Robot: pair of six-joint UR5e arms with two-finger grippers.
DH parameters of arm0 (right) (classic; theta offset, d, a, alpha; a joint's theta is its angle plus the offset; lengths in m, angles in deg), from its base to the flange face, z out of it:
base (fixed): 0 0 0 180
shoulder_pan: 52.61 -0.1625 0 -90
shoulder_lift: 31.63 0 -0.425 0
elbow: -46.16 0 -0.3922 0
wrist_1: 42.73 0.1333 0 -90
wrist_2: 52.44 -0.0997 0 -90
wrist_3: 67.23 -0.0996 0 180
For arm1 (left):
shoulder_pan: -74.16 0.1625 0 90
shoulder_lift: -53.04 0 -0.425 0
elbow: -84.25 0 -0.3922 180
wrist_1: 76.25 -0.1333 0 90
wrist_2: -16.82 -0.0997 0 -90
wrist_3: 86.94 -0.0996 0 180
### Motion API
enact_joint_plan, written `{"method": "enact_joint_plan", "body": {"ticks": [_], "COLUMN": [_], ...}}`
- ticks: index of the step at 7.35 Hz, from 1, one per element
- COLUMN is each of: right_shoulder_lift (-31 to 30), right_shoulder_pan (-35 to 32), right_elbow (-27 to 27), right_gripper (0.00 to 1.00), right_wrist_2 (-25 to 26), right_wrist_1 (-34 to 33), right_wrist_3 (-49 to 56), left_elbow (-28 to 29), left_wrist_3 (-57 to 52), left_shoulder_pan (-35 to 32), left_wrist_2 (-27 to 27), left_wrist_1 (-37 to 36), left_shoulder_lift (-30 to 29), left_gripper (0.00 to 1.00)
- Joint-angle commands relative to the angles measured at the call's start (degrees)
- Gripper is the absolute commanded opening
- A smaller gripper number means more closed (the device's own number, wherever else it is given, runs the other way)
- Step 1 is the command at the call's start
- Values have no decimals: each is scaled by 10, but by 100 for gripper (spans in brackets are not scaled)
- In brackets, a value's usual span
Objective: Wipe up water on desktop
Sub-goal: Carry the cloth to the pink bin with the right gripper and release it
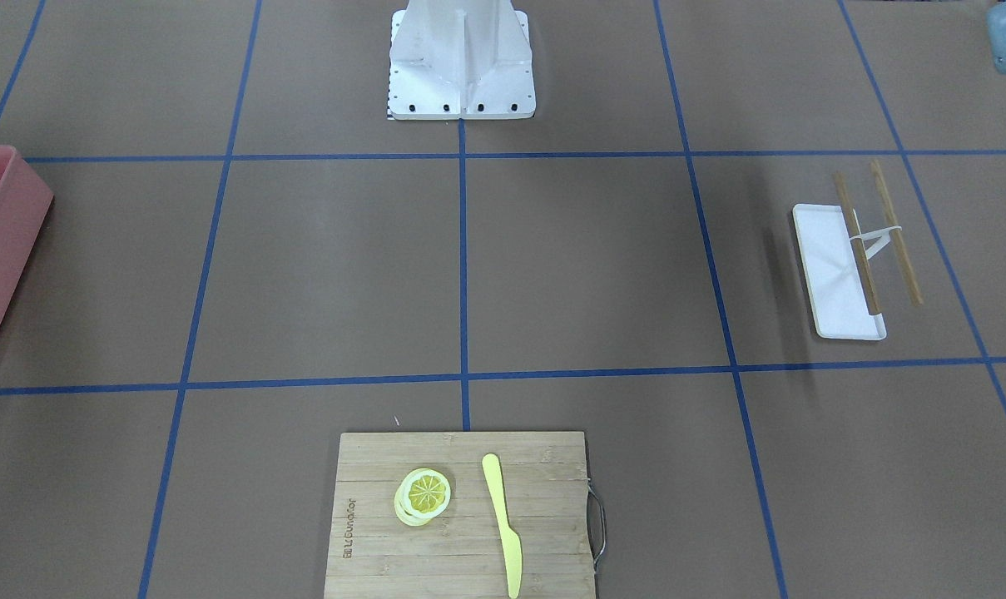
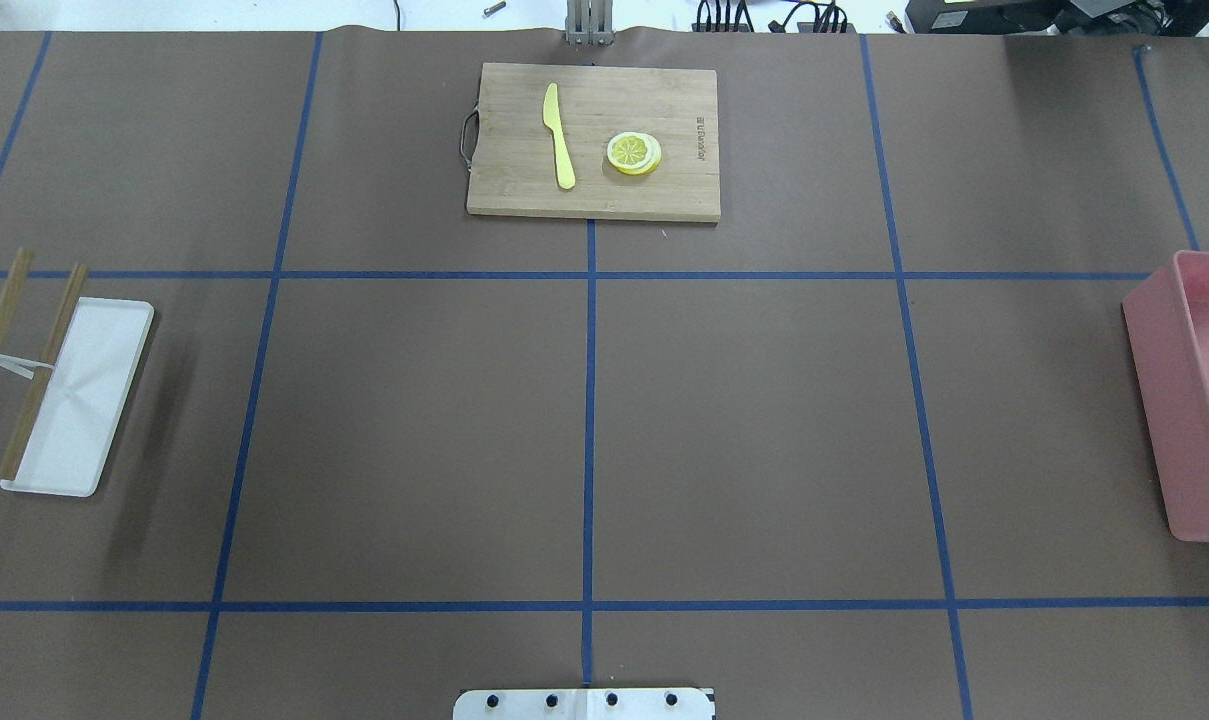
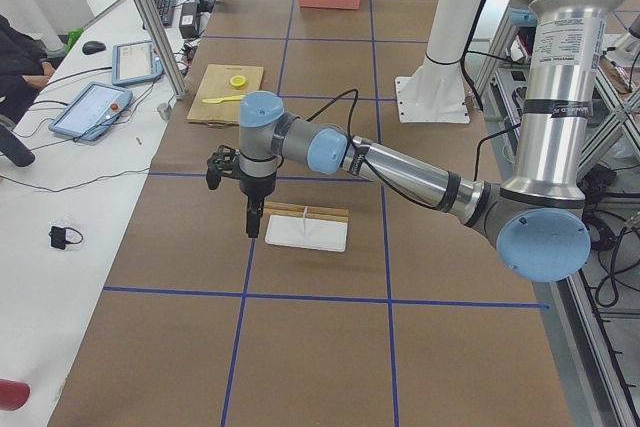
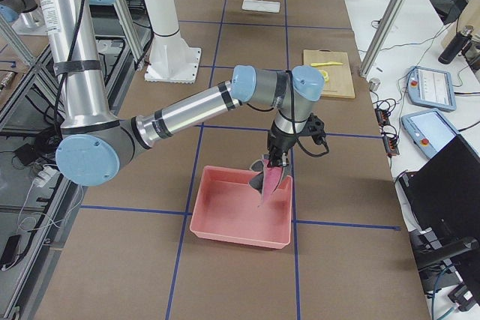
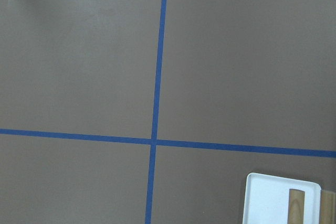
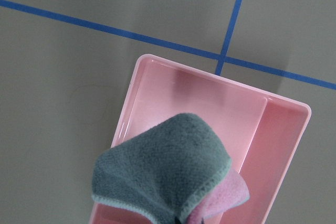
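Observation:
The desktop point(image 2: 414, 420) is matte brown with blue tape lines; no wet patch shows on it. A grey-green and pink cloth point(image 6: 168, 166) hangs bunched over a pink bin point(image 6: 283, 145). In the exterior right view my right gripper point(image 4: 276, 161) points down over the bin point(image 4: 232, 219) with the cloth point(image 4: 271, 179) hanging from it. My left gripper point(image 3: 253, 231) shows only in the exterior left view, pointing down above the desktop beside a white tray point(image 3: 306, 233); I cannot tell whether it is open or shut.
The white tray point(image 2: 79, 400) with two wooden sticks point(image 2: 39, 370) lies at the robot's left. A bamboo cutting board point(image 2: 594, 190) with a yellow knife point(image 2: 559, 135) and lemon slices point(image 2: 633, 153) lies at the far middle. The pink bin point(image 2: 1194, 400) stands at the right edge.

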Motion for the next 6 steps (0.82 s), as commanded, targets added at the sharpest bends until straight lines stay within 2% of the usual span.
{"method": "enact_joint_plan", "body": {"ticks": [1, 3, 5, 6], "right_shoulder_lift": [-17, -35, -25, -26], "right_shoulder_pan": [7, 6, 4, 1], "right_elbow": [-2, -22, -66, -69], "right_gripper": [99, 100, 100, 100], "right_wrist_2": [12, 14, 8, 11], "right_wrist_1": [1, 42, 143, 191], "right_wrist_3": [2, -9, -33, -61], "left_elbow": [4, 4, 4, 4], "left_wrist_3": [-1, -1, -1, -1], "left_shoulder_pan": [-1, 0, -1, -1], "left_wrist_2": [3, 3, 3, 3], "left_wrist_1": [1, 1, 1, 1], "left_shoulder_lift": [0, 0, 0, 0], "left_gripper": [98, 98, 98, 98]}}
